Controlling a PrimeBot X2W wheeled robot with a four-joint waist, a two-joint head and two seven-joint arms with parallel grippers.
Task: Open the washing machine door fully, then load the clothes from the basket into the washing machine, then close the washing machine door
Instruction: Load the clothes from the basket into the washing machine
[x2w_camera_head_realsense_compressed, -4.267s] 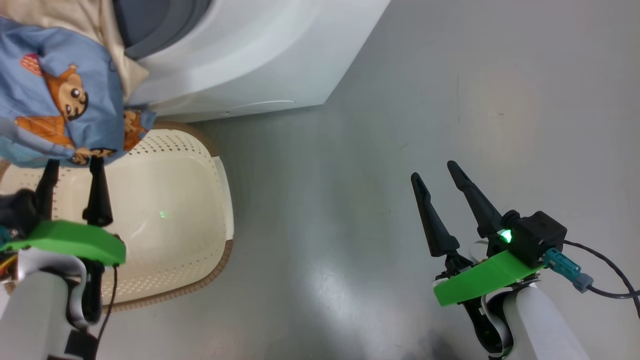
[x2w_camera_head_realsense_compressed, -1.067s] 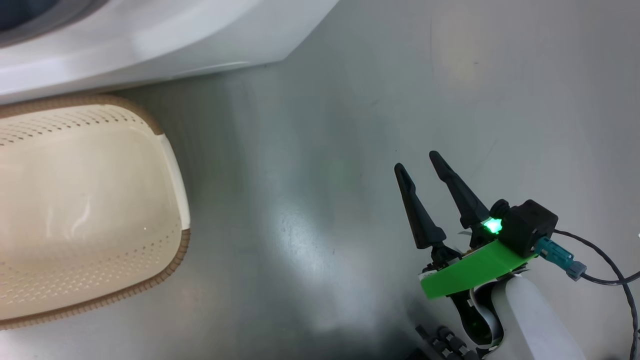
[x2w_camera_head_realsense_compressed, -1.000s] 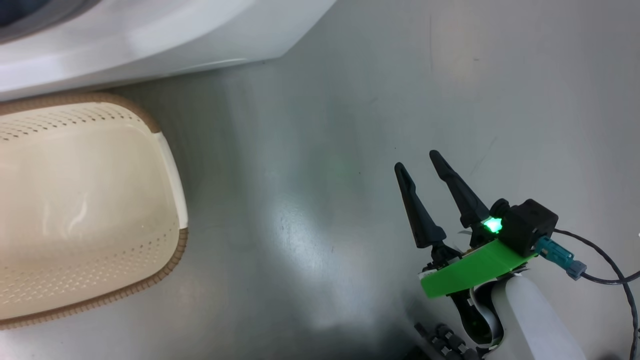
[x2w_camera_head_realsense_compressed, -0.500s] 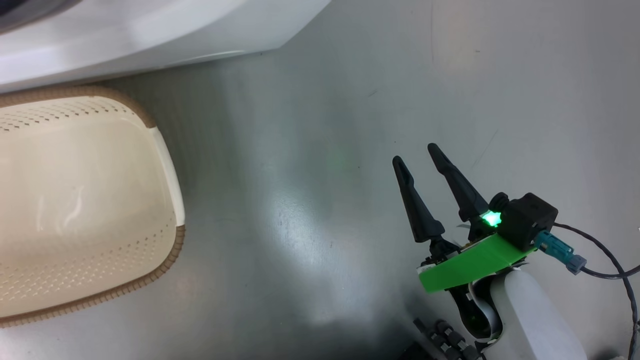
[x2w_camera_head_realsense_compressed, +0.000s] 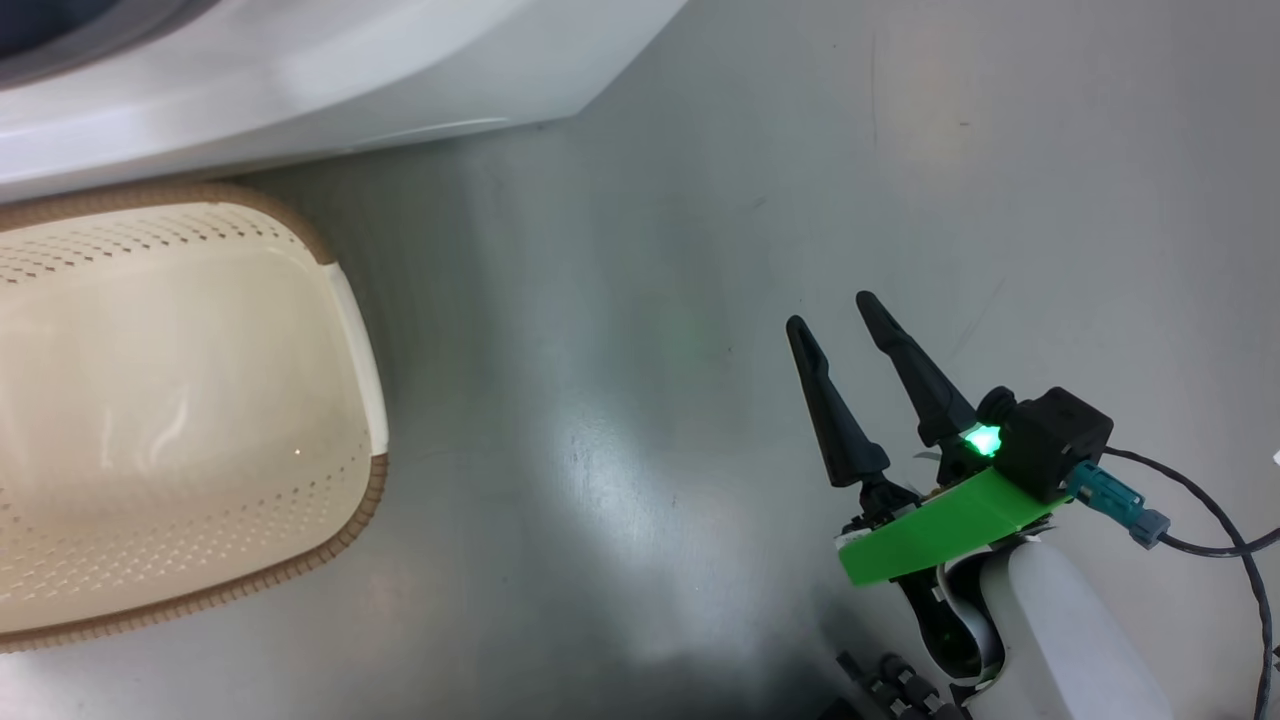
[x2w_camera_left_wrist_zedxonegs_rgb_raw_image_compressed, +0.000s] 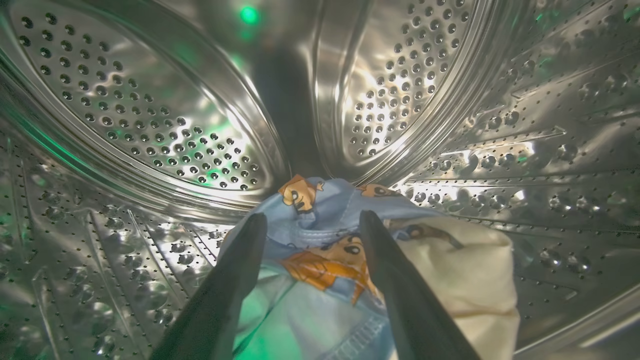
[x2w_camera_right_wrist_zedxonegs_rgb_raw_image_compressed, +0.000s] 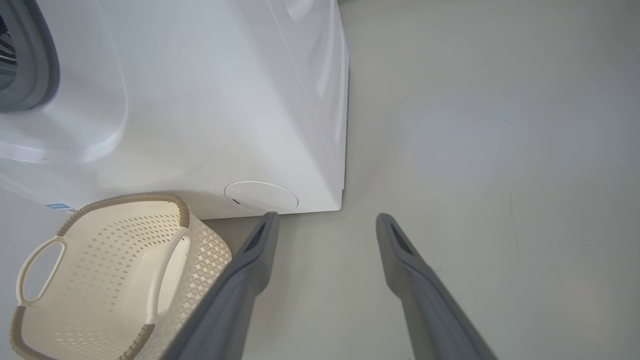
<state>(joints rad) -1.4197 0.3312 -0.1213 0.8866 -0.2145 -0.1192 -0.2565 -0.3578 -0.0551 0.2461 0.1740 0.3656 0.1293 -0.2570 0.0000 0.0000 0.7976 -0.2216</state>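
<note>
Deep inside the perforated steel drum (x2w_camera_left_wrist_zedxonegs_rgb_raw_image_compressed: 150, 125) of the big white front-loading washing machine (x2w_camera_right_wrist_zedxonegs_rgb_raw_image_compressed: 200, 100), the left gripper (x2w_camera_left_wrist_zedxonegs_rgb_raw_image_compressed: 310, 220) is holding its two long dark fingers spread, pinching nothing. Soft blue cartoon-print clothes (x2w_camera_left_wrist_zedxonegs_rgb_raw_image_compressed: 320, 250) w/ a cream part are lying on the drum's lower wall, straight ahead of that gripper, bunched btwn and just beyond the fingertips. Small cream perforated plastic basket (x2w_camera_head_realsense_compressed: 375, 480) w/ brown woven-look rim is sitting empty on the grey floor (x2w_camera_head_realsense_compressed: 650, 350), just beside the machine front. Right gripper (x2w_camera_head_realsense_compressed: 830, 308) is hovering over bare floor, fingers apart, holding nothing, well apart from the basket. Loading is looking done; next move is prob. backing the left arm straight out along its finger axis, away from the cloth. Left arm is the nearer one to the opening.
</note>
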